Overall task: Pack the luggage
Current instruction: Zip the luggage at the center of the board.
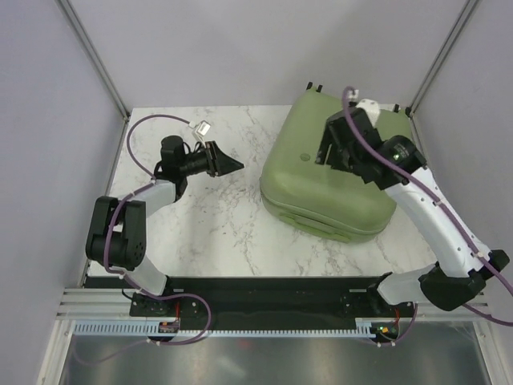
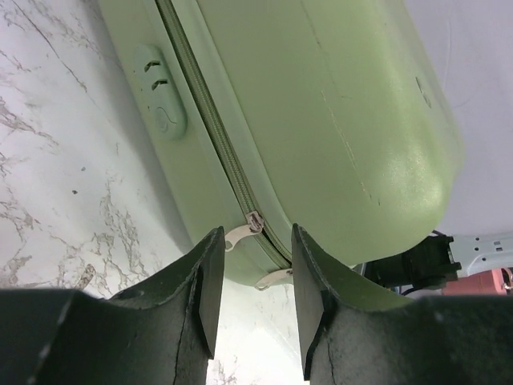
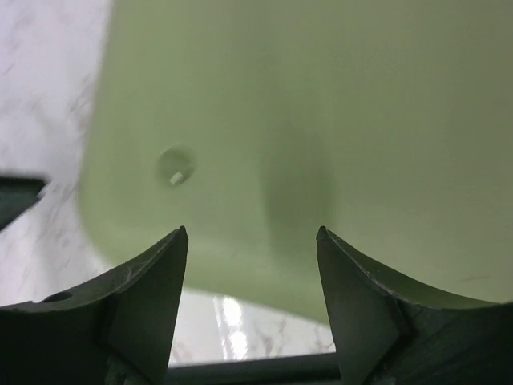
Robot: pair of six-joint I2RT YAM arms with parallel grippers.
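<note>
Luggage (image 1: 329, 172) lies flat and shut at the right rear of the table (image 1: 200, 224), logo (image 3: 175, 166) up. Right gripper (image 3: 252, 237) hovers over the shell, jaws spread, empty. Left gripper (image 2: 256, 233) aims at the case's left edge, jaws part-open, empty; 2 zipper pulls (image 2: 240, 234) show just beyond its tips. Likely step: work the zip. Line up on 1 pull only, pinch it flat, draw along the seam (image 2: 204, 120); right arm presses the shell so nothing slides

Bright, even light; soft shadows; luggage (image 3: 321, 120) blurred in right wrist view; glare on table (image 3: 227, 314).
</note>
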